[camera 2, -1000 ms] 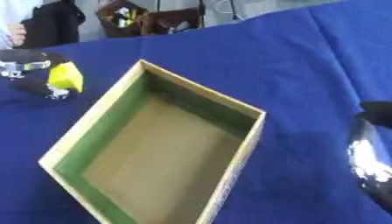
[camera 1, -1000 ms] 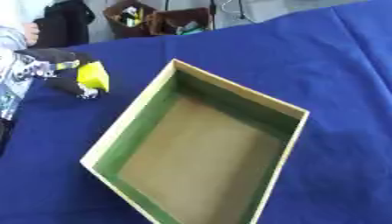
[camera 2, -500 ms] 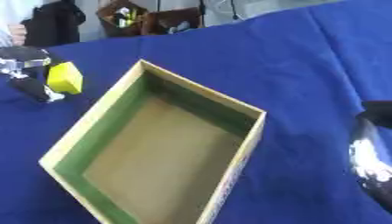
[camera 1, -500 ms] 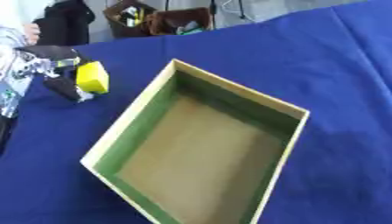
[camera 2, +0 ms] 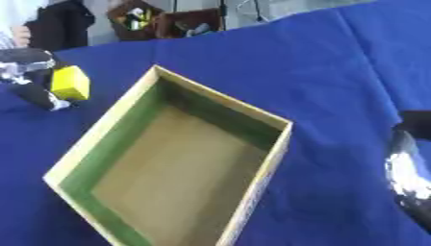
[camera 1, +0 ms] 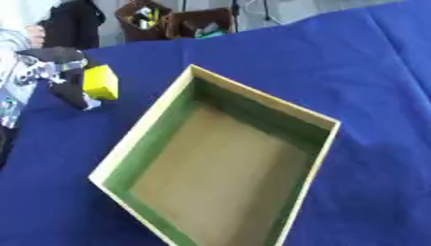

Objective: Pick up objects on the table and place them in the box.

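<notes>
Left eye view first: the black and silver left hand (camera 1: pixel 52 72) comes in from the left edge with its fingers (camera 1: pixel 74 93) curled round a small bright yellow block (camera 1: pixel 100 82), pinching it from behind and below. The block sits just outside the left wall of the open, shallow cardboard box with green inner walls (camera 1: pixel 150 129), near its far corner, above the blue cloth-covered table (camera 1: pixel 362 72). From here I can't say for sure whether the block is clear of the cloth or touching it. It looks rigid and light, with flat, smooth faces and crisp edges, so I'd judge it won't squash, though a smooth face could slide; opposite flat faces are the sensible place to hold, and that seems roughly where the hand has it. The box floor shows bare brown card, nothing inside. The left wall of the box stands between block and floor, so the block has to go over that rim.

Right eye view now: same hand, same block, same gap to the box. At the right edge a dark, shiny rounded part of the right hand (camera 2: pixel 410 173) shows, well away from the box. Along the far edge, beyond the table, sit a dark chair and brown crates with clutter (camera 2: pixel 160 21), far from the work and no obstacle.
</notes>
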Tool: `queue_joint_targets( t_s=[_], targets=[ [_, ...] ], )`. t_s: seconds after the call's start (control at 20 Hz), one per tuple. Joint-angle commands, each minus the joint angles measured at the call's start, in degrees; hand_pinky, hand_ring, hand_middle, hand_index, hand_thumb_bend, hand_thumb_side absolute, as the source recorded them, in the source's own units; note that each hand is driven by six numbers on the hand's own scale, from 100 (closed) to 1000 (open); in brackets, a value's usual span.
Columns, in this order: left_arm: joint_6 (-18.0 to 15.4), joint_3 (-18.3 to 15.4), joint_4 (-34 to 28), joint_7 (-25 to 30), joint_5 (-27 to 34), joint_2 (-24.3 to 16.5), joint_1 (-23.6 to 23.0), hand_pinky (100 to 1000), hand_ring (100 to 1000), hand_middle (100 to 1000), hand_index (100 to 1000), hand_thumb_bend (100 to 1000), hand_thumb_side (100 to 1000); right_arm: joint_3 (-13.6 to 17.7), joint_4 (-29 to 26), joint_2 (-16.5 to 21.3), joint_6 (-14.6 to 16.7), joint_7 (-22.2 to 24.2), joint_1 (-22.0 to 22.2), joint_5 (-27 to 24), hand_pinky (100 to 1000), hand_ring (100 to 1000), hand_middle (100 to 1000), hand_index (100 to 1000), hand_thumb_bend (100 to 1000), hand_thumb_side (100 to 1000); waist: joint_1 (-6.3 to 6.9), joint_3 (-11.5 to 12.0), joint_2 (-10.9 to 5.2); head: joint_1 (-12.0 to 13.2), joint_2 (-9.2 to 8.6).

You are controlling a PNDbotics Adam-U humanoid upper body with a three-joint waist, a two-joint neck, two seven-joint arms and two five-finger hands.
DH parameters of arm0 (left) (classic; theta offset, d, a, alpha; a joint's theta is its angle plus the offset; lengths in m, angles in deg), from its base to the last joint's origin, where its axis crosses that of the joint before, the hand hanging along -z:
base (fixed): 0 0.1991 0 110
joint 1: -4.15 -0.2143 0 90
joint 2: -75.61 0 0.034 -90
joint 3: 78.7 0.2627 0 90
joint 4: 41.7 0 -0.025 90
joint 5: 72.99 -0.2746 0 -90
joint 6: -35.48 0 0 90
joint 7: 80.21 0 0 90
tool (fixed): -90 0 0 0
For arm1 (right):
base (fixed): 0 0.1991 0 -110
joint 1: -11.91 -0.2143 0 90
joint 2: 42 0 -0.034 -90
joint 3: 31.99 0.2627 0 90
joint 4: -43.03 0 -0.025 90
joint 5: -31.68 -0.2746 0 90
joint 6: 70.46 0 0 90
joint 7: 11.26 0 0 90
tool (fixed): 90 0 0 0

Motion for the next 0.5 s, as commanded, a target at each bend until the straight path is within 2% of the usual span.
queue_joint_targets(
  t_s=[0.05, 0.15, 0.45, 0.5],
  targets=[
    [0.4, 0.5, -0.1, -0.5, 1.1, -1.5, 0.7, 264, 404, 512, 691, 100, 541, 0.1, 0.9, 0.4, -0.2, 0.0, 0.4, 0.6, 729, 650, 574, 728, 100, 421, 0.11, 0.2, -1.00, 0.3, 0.15],
    [0.7, 0.5, 0.1, -0.4, 1.8, -1.5, 0.6, 237, 386, 494, 670, 100, 566, 0.1, 0.9, 0.4, -0.3, 0.1, 0.4, 0.6, 730, 650, 574, 729, 100, 421, 0.07, 0.3, -1.23, 0.3, 0.38],
    [1.1, 0.7, -0.5, -1.3, 3.0, -1.6, 0.7, 220, 374, 484, 659, 100, 520, 0.2, 0.9, 0.2, -0.6, 0.2, 0.8, 0.3, 730, 650, 574, 729, 100, 420, -0.02, 0.9, -2.30, 0.3, 1.06],
    [1.2, 0.7, -0.5, -1.5, 3.2, -1.6, 0.7, 155, 339, 459, 635, 100, 488, 0.3, 0.9, 0.1, -0.6, 0.1, 0.8, 0.2, 730, 650, 574, 729, 100, 420, -0.05, 1.0, -2.52, 0.3, 1.16]
  ],
)
